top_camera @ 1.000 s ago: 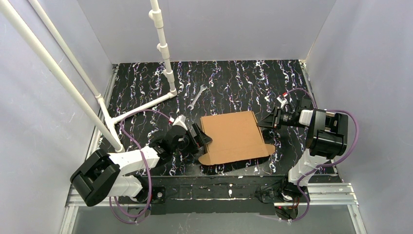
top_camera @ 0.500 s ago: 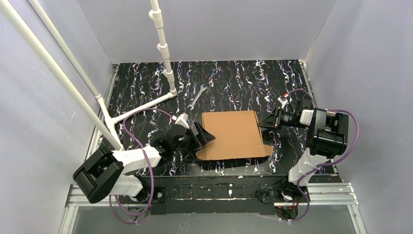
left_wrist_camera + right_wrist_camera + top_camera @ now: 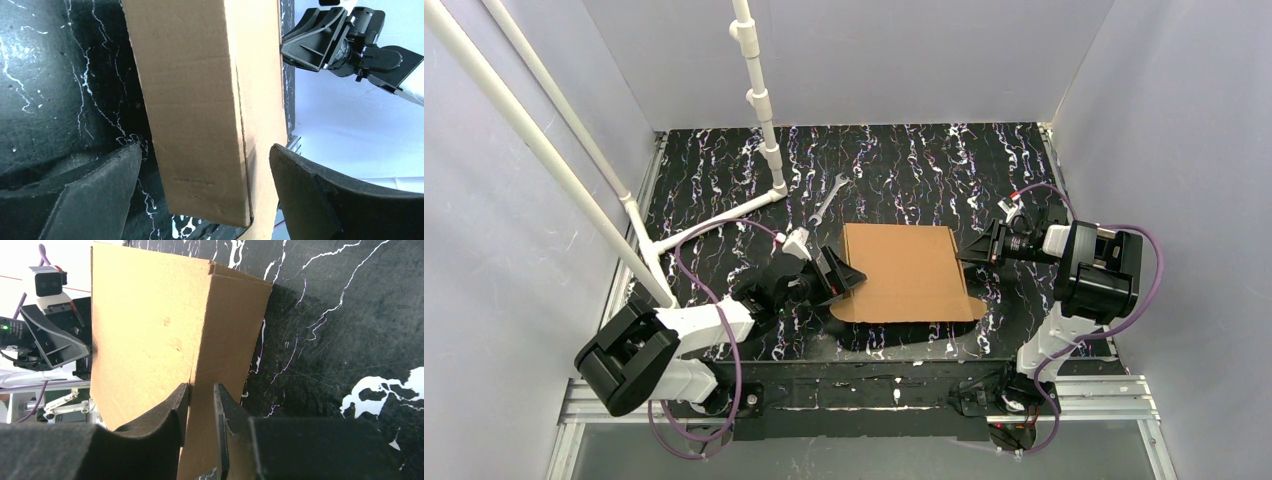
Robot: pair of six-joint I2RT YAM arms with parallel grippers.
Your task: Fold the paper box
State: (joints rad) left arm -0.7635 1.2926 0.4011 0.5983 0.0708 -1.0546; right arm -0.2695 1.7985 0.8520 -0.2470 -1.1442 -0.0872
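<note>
The paper box [image 3: 906, 272] is a brown cardboard piece lying in the middle of the black marbled table, its lid panel facing up. In the left wrist view its left side wall [image 3: 200, 100] stands between the wide-open fingers of my left gripper [image 3: 205, 150], with a gap on each side. My left gripper [image 3: 844, 275] sits at the box's left edge. My right gripper [image 3: 972, 250] is at the right edge. The right wrist view has the right gripper [image 3: 201, 387] shut on the box's right side wall [image 3: 145, 330], one finger on each face.
A metal wrench [image 3: 827, 200] lies just behind the box's far left corner. A white pipe frame [image 3: 764, 130] stands at the back left. Grey walls enclose the table, and a metal rail [image 3: 874, 395] runs along the near edge.
The box has turned clockwise and now lies square to the table. My left gripper followed its left edge slightly back. The right gripper kept its hold and shifted slightly.
</note>
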